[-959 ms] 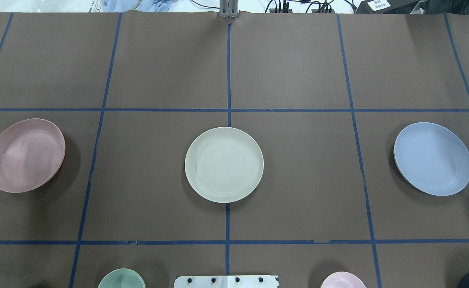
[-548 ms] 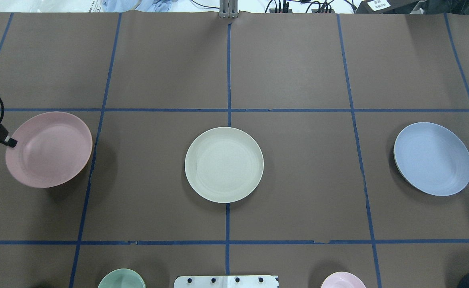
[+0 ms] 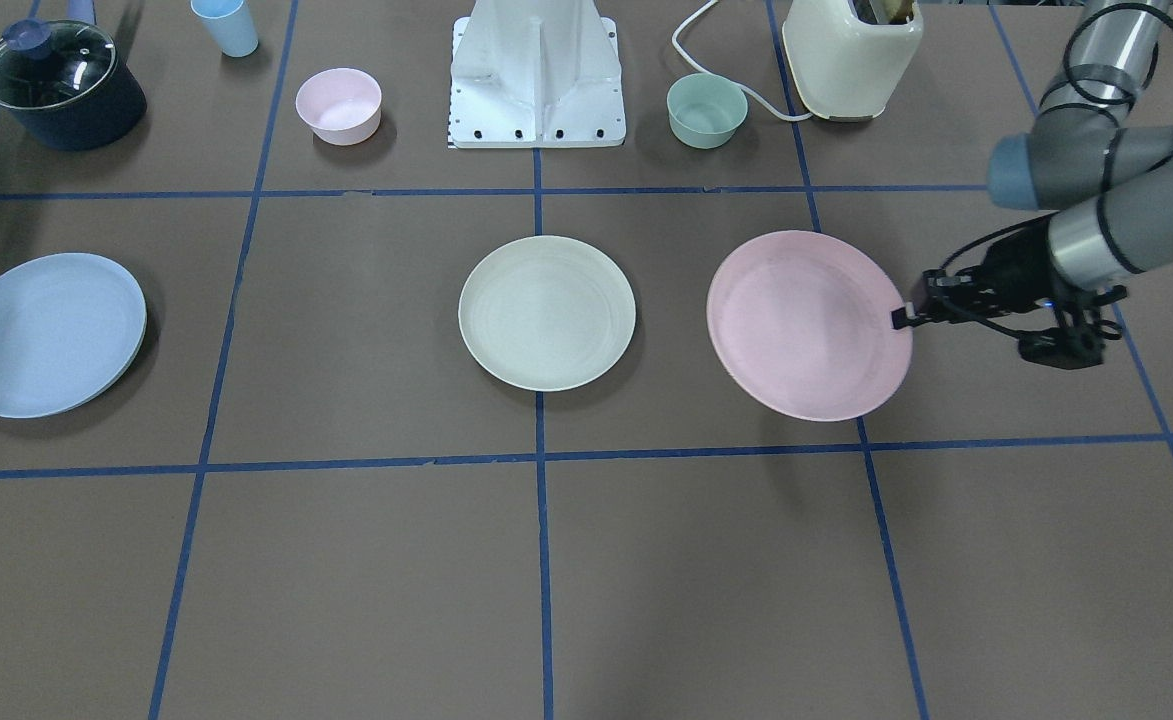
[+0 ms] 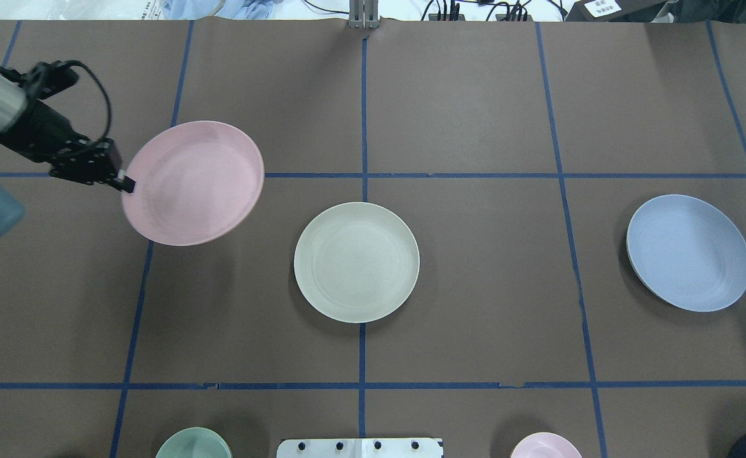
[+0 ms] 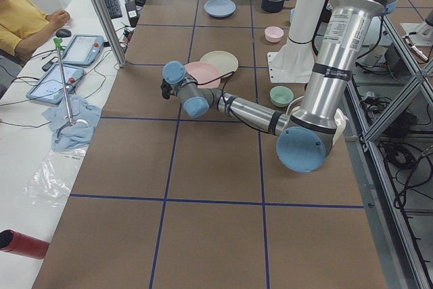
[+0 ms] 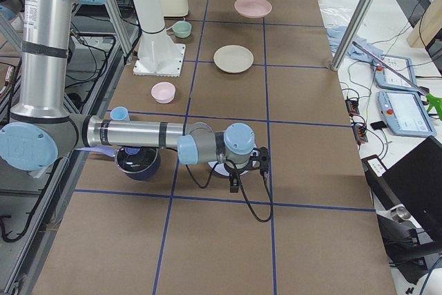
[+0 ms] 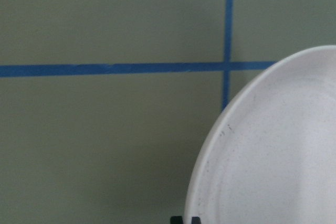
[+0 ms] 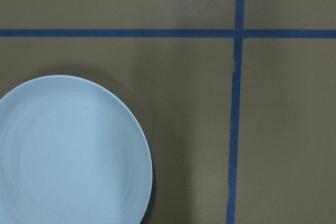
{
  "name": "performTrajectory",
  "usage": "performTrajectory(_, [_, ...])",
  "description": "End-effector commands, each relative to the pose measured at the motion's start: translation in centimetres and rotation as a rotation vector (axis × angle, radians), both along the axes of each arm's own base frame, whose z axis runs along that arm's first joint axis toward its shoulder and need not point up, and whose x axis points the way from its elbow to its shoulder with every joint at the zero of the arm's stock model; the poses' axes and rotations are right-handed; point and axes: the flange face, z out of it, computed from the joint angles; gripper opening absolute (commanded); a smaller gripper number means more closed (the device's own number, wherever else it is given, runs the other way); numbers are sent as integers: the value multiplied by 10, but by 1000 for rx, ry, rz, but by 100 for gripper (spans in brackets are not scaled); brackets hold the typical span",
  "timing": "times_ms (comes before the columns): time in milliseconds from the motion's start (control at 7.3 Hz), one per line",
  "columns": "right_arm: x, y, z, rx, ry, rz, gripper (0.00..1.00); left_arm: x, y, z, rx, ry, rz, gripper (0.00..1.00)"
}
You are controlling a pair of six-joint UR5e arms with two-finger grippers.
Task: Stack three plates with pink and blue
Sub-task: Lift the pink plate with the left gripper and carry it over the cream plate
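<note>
Pale pink matte plastic, the round shallow plate (image 4: pixel 193 183) hung above the table (image 4: pixel 474 114) near the cream-white round plate (image 4: pixel 356 261), its rim pinched by the left gripper (image 4: pixel 126 184). It likely needed levelling and centring over the cream one before release. The right gripper (image 6: pixel 235 183), by the light blue round plate (image 4: pixel 688 252), was parted.

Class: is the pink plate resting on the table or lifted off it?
Lifted. The left gripper pinches the pink plate by its rim; its shadow lies offset on the table.
</note>
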Motion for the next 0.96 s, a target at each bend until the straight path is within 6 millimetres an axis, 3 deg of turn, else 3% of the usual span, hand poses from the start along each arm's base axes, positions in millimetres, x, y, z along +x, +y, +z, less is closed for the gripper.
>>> performTrajectory(0, [-4,-6,-4,9,-1,-8,100,110,32,-89,-19,9,1,0])
performTrajectory(137, [-6,-6,-3,7,-1,-13,100,143,45,-102,12,2,0,0])
performTrajectory(411, [-7,-5,-2,3,-2,-13,100,177,50,-103,26,-17,9,0])
performTrajectory(685, [-7,-5,-1,1,-2,-14,100,204,56,-102,27,-34,19,0])
performTrajectory(822, [-7,-5,-1,1,-3,-15,100,208,55,-103,27,-35,21,0])
